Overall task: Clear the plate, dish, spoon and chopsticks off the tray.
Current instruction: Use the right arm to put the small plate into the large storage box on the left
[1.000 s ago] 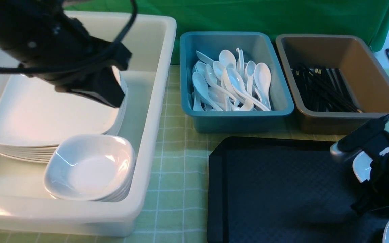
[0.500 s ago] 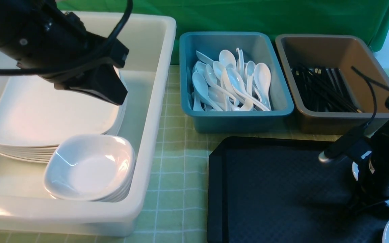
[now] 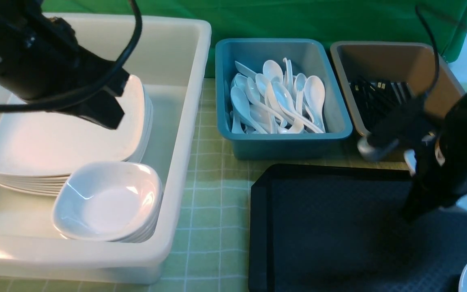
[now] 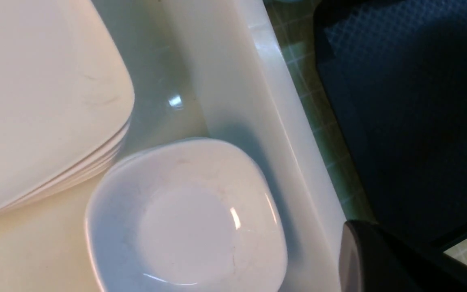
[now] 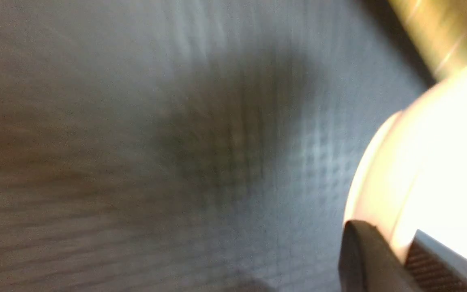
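On a green checked tablecloth before a green curtain, the right gripper, above the wide black diamond-textured plastic tray, grasps the glossy white dish, while the left gripper hangs clenched over a white tub.

Nothing could be read in any view — no letters, numbers or brand marks. The chopsticks in the brown bin carried small pale marks near their ends, too small to make out — and the right wrist view was blurred.
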You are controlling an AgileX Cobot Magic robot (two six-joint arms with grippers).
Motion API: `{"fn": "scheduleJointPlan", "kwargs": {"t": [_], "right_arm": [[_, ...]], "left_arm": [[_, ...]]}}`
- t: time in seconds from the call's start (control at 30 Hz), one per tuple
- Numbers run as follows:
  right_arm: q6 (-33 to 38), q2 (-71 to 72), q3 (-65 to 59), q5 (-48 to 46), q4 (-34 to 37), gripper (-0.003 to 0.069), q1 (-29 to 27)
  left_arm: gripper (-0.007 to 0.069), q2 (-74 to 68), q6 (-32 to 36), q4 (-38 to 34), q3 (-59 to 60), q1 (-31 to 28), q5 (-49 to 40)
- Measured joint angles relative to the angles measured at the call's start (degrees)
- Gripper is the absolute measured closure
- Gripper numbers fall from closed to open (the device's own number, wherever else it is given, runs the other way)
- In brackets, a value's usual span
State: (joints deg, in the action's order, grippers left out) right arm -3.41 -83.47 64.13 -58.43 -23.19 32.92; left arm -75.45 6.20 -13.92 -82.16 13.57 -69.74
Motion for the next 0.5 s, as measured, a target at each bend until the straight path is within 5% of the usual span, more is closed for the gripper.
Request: {"fn": "scheduleJointPlan", "kwargs": {"t": [0.17, 0.5], "right_arm": [[0.1, 3.4, 9.9, -3.2, 2.2, 0.0629, 12.6], [11.7, -8.5, 26.9, 10.4, 4.9, 0.0629, 31.6]], "left_arm": [[0.0627, 1.9, 0.1, -1.0, 1.2, -6.4, 0.0], [0.0627, 2.1, 6.0, -14.2, 5.7, -31.7, 0.1]]}}
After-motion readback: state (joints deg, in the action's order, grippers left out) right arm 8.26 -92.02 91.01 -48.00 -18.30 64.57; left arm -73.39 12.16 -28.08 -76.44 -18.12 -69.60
